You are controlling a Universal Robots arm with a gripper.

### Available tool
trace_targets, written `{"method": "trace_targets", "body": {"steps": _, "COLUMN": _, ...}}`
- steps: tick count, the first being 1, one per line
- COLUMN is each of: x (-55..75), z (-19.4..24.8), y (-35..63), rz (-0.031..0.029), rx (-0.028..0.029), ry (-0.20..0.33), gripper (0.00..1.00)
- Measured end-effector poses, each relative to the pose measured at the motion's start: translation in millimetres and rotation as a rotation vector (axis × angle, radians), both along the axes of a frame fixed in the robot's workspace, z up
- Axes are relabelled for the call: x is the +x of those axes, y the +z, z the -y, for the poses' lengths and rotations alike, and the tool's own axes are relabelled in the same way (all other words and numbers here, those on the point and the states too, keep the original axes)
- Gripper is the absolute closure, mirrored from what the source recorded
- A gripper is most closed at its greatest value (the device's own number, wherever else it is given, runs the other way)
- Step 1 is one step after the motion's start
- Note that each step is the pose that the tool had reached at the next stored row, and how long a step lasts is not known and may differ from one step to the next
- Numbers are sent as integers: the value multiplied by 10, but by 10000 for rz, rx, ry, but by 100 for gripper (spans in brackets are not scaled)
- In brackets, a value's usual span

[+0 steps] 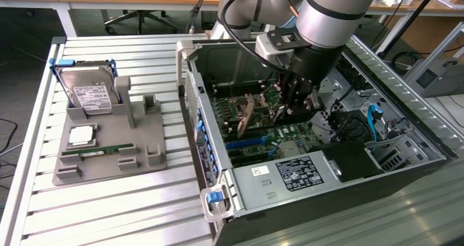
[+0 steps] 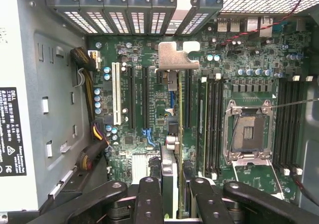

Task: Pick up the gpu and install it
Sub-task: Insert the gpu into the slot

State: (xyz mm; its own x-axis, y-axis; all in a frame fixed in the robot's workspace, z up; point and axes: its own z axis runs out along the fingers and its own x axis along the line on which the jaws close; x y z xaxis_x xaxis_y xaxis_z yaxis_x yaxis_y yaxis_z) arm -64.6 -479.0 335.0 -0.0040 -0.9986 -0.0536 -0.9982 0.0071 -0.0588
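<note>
The black gripper (image 2: 174,194), half-closed, pinches the thin dark gpu card (image 1: 245,115) with its silvery bracket edge-on above the green motherboard (image 1: 290,134) inside the open black computer case (image 1: 348,202). At nine o'clock from the case, a grey holder tray (image 1: 101,165) carries a silver hard drive (image 1: 88,91) and a green memory stick (image 1: 98,149).

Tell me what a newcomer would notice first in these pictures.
A big silver arm has its hand inside the open computer case, holding the gpu tilted above the motherboard. On the exterior view's left, a grey tray carries a hard drive.
</note>
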Motion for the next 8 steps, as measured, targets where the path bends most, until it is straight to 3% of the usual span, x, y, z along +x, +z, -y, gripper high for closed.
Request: {"method": "trace_targets", "body": {"steps": 8, "x": 0, "z": 16, "y": -3, "rz": 0, "rx": 0, "ry": 0, "gripper": 73}}
